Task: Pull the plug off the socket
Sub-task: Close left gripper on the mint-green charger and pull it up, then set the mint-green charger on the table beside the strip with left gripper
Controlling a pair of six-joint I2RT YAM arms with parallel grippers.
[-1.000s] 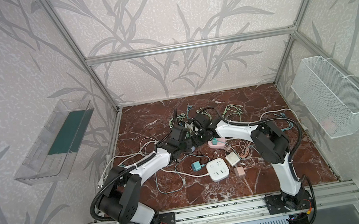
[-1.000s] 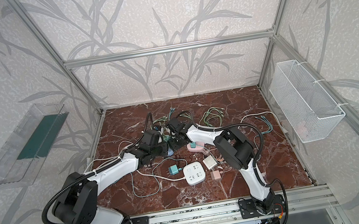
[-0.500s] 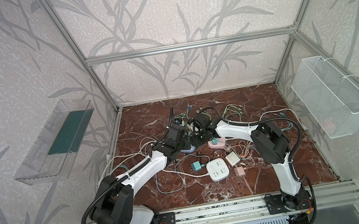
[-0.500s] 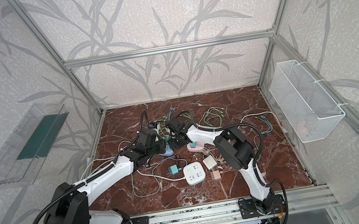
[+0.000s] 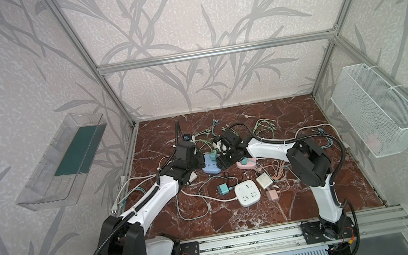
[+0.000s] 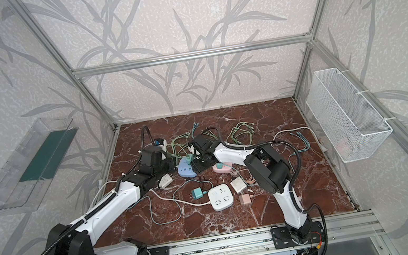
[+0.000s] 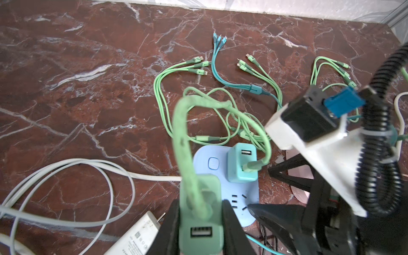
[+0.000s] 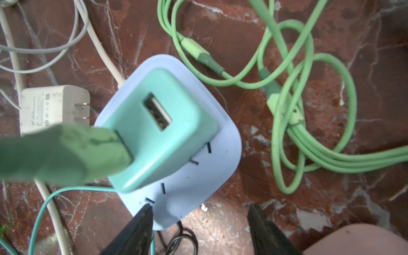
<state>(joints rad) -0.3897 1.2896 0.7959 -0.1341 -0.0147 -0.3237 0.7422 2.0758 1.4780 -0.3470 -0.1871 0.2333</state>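
My left gripper (image 7: 199, 206) is shut on a pale green plug (image 7: 199, 223), its green cable (image 7: 181, 132) looping up. The plug hangs blurred at the near end of the blue socket (image 7: 247, 194); its prongs are hidden. Bare slots show on the socket beside it. A teal plug (image 7: 241, 164) still stands in the socket (image 8: 198, 176), with a green connector in one port. My right gripper (image 8: 199, 209) is open, one fingertip (image 8: 146, 209) at the socket's corner, the other over the floor. In both top views the grippers flank the socket (image 5: 210, 168) (image 6: 186, 170).
A white charger (image 7: 136, 238) lies by my left gripper. Green cables (image 8: 298, 110) sprawl behind the socket. A pink socket (image 5: 246, 164), a white socket (image 5: 248, 192) and a loose teal plug (image 5: 223, 188) lie nearer the front. A wire basket (image 5: 377, 111) hangs on the right wall.
My right gripper's jaws have spread apart at the socket's corner. My left arm has swung leftward and drawn its gripper a little back from the socket, still shut on the green plug.
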